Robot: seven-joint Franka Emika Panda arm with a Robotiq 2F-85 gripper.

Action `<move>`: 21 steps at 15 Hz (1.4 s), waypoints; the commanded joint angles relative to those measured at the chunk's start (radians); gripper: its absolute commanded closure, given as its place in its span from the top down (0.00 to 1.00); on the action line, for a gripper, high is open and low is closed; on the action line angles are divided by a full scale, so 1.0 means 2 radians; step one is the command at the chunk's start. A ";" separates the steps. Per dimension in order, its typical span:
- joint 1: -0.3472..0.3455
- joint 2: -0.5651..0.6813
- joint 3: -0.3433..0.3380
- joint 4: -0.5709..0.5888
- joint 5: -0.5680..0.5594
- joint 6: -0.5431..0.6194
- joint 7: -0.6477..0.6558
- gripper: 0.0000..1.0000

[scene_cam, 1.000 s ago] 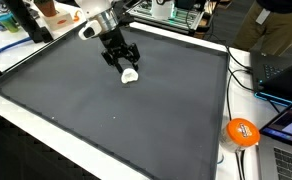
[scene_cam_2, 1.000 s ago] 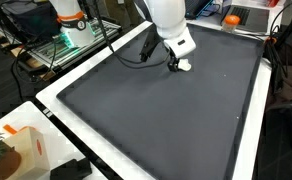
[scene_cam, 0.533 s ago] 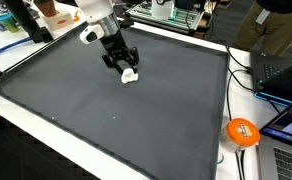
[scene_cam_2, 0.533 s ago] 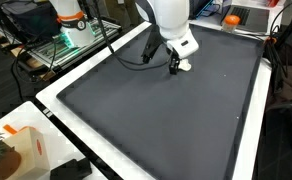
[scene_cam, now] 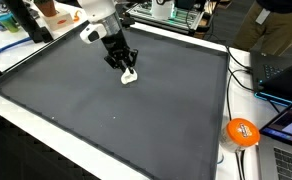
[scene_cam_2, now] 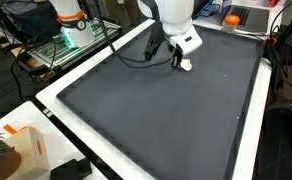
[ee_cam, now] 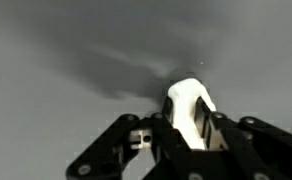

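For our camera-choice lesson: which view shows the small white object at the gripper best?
The wrist view: the white object looms large between the gripper fingers. In both exterior views the white object is only a small blob under the gripper.

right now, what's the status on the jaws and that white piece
Jaws closing on the white piece, not yet shut. Piece low at the dark mat. Nothing else near it.
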 commanded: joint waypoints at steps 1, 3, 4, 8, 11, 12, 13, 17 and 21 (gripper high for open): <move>0.002 -0.035 -0.020 -0.030 -0.047 -0.004 0.034 0.01; 0.000 -0.062 -0.039 -0.049 -0.082 -0.019 0.057 0.03; 0.000 -0.072 -0.048 -0.056 -0.098 -0.024 0.066 0.00; 0.000 -0.077 -0.055 -0.062 -0.114 -0.020 0.072 0.02; -0.002 -0.067 -0.034 -0.056 -0.085 -0.007 0.059 0.01; 0.001 -0.063 -0.032 -0.052 -0.087 -0.003 0.064 0.01; 0.000 -0.057 -0.026 -0.047 -0.082 -0.001 0.061 0.01; 0.026 -0.033 -0.044 -0.032 -0.129 0.003 0.117 0.31; 0.069 -0.009 -0.077 -0.018 -0.205 0.019 0.197 0.62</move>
